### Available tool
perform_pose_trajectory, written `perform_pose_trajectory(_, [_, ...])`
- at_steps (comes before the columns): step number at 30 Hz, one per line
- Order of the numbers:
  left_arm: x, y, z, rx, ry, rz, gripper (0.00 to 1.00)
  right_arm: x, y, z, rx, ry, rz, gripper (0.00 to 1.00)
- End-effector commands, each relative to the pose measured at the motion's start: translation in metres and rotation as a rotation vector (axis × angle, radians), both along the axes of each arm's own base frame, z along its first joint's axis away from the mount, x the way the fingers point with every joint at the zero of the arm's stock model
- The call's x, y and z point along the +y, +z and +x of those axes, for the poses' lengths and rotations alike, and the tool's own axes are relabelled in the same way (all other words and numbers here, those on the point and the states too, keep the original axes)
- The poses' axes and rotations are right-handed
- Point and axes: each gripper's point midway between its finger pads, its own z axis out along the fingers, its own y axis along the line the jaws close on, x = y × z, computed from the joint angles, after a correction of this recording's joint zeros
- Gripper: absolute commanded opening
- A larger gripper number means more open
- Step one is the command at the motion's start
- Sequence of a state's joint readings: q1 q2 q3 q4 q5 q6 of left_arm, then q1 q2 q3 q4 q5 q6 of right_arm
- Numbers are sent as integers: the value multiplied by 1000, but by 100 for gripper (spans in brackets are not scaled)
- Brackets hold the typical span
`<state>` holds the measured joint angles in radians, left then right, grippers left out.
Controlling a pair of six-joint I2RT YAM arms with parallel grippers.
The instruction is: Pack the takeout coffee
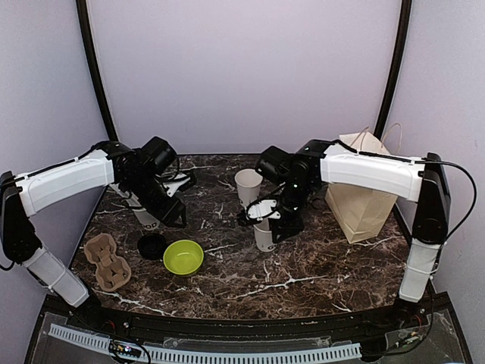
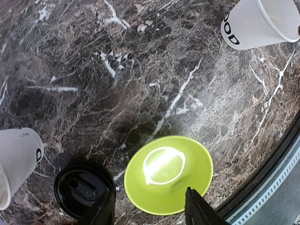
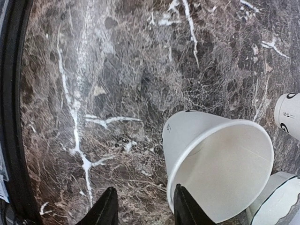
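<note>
Three white paper cups show in the top view, all without lids: one open cup at mid-table, one just below my right gripper, one under my left arm. A black lid lies on the table. My left gripper is open and empty; in the left wrist view it hangs over the lime-green bowl, with the lid by its left finger. My right gripper is open over bare table, its right finger beside an open cup.
A brown paper bag stands at the right. A cardboard cup carrier lies at the front left, the green bowl beside the lid. The left wrist view also shows cups at its left and top right.
</note>
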<state>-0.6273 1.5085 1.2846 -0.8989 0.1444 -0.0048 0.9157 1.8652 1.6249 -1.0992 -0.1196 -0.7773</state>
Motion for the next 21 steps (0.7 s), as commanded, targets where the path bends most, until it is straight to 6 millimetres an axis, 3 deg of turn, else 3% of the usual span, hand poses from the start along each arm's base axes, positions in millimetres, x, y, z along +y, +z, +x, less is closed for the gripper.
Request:
perform_pose_trajectory(1, [28,-15,-27,145,140,117,54,6,47,-12,63,6,112,43])
perform_pose_trajectory(10, [65,-48,-42,244,278,277,48,-1,68,-9,97,-28,167,45])
perform_pose_trajectory(21, [77,-76,-37,259,274,345,45,-3,64,-9,99,-43,163,43])
